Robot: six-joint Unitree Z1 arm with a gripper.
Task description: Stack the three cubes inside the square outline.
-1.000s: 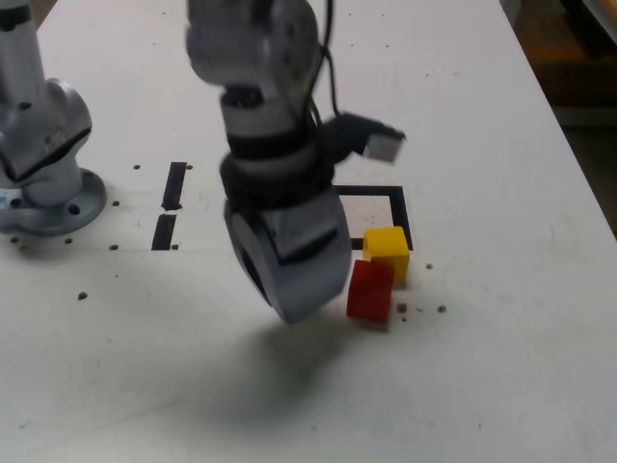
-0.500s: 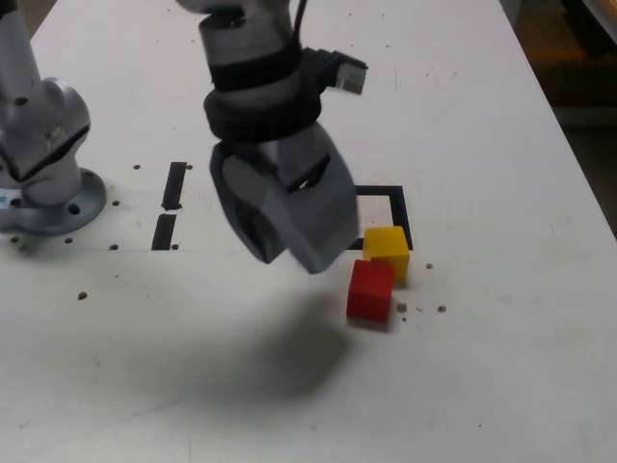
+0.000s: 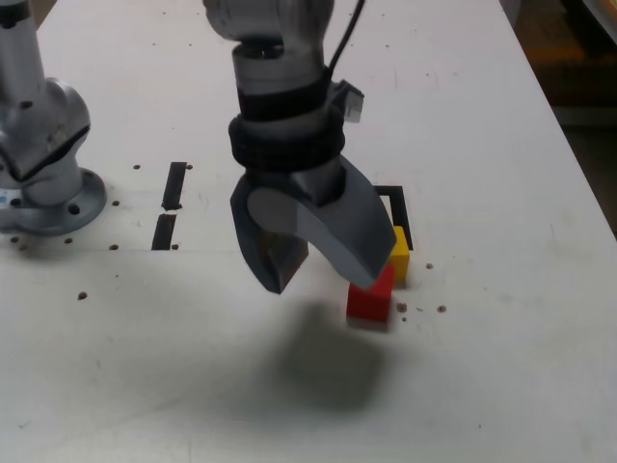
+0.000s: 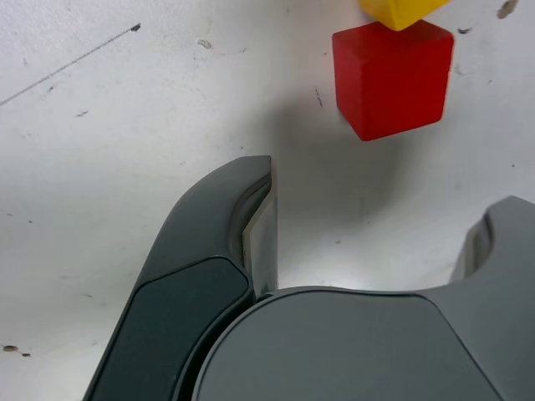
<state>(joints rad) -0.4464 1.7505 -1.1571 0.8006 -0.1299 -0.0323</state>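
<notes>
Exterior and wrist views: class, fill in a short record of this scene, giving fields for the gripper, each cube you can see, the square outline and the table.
gripper: jaws apart, nothing between them, above the table
red cube: on the table, outside the square outline, not gripped
yellow cube: just behind the red cube, partly hidden by the gripper
green cube: not seen in either view
square outline: black tape, mostly hidden behind the gripper
table: white, speckled with small dark marks
</notes>
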